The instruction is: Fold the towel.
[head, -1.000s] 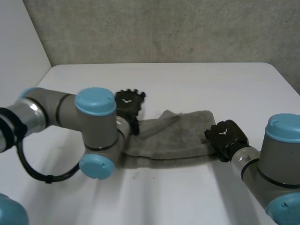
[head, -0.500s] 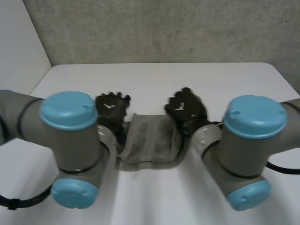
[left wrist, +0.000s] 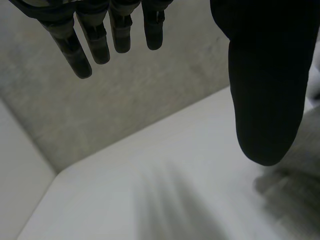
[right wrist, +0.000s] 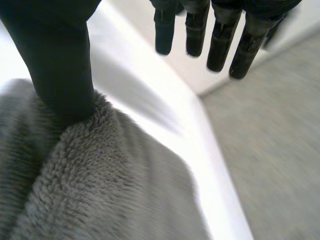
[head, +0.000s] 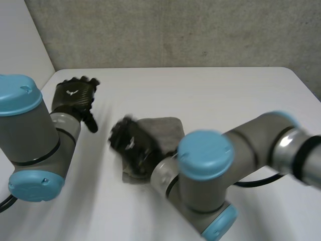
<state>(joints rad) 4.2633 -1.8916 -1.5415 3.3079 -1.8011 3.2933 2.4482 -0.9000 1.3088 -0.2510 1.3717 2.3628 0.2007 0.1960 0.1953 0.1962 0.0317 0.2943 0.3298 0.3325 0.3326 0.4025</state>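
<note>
Black fingers (right wrist: 220, 47) of the right hand (head: 133, 148) are being held straight and slightly apart, clear of the cloth. Its thumb (right wrist: 60, 60) is being held over the towel (right wrist: 100, 185) close to one edge. Nothing is being pinched between thumb and fingers, so this hand is being held open. In the head view it is being moved quickly above the left part of the towel (head: 163, 128). The towel is lying as a small, folded grey bundle around the middle of the white counter (head: 225, 95), a little left of centre. Bare counter (right wrist: 165, 110) is being shown just past the towel's edge, under the fingertips. The right arm (head: 205, 170) is being stretched across the near side of the counter to reach the towel.

The left hand (head: 74, 95) is being held up over the far left part of the counter, well apart from the towel and touching nothing. Its fingers (left wrist: 82, 50) are being held straight and spread, with the thumb (left wrist: 265, 90) set wide of them, and nothing is being gripped. Bare counter (left wrist: 150, 190) is lying beneath its palm, and the grey wall (head: 175, 30) is standing behind the counter. The left arm (head: 30, 135) is being held at the counter's left side.
</note>
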